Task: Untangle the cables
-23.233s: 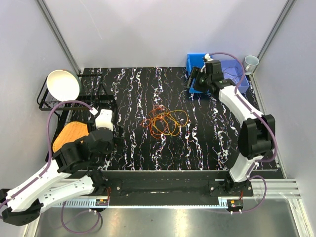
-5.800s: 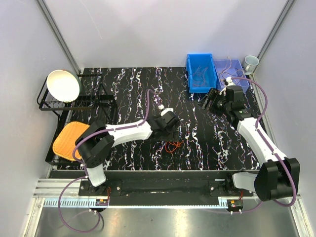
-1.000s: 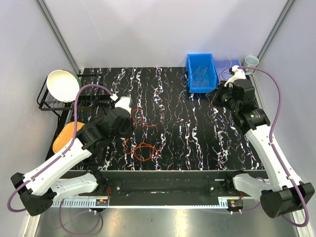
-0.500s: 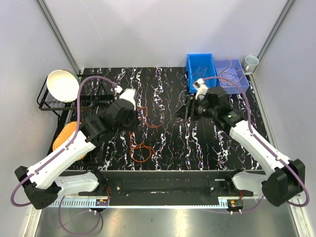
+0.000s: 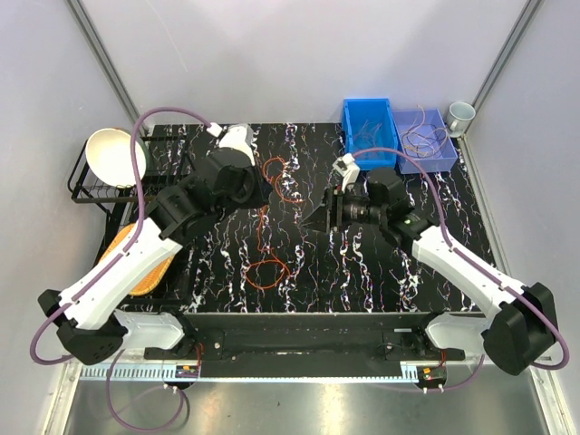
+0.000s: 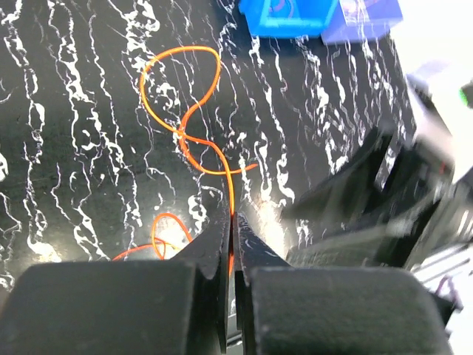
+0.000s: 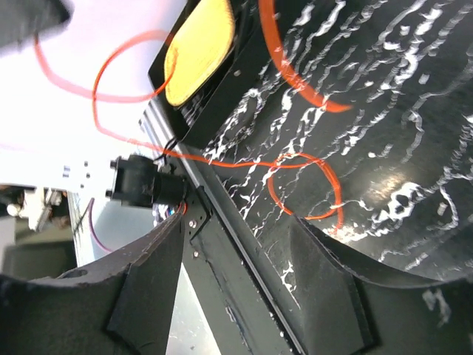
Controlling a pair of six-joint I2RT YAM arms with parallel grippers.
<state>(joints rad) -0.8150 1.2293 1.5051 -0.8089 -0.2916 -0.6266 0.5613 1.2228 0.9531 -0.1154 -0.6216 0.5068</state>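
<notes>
An orange cable (image 5: 268,272) lies as a loop on the black marbled table, and one strand rises to a second loop (image 5: 279,174) near the back. My left gripper (image 5: 263,188) is shut on that strand, which runs out between the jaws (image 6: 230,222) to a figure-eight loop (image 6: 181,89) and a smaller loop (image 6: 166,229). To the right of the hanging strand my right gripper (image 5: 313,217) is open, pointing left, with nothing between its fingers (image 7: 148,266). In the right wrist view the table loop (image 7: 307,188) lies beyond the jaws.
A blue bin (image 5: 367,127) and a paler bin (image 5: 435,159) holding thin cables stand at the back right, beside a cup (image 5: 460,113). A white bowl (image 5: 113,154) sits on a black rack at the left. An orange pad (image 5: 149,267) lies under the left arm.
My left gripper has carried the orange strand up and toward the back, stretching the cable. My right gripper has left the bins, opened, and swung left to the table's middle.
</notes>
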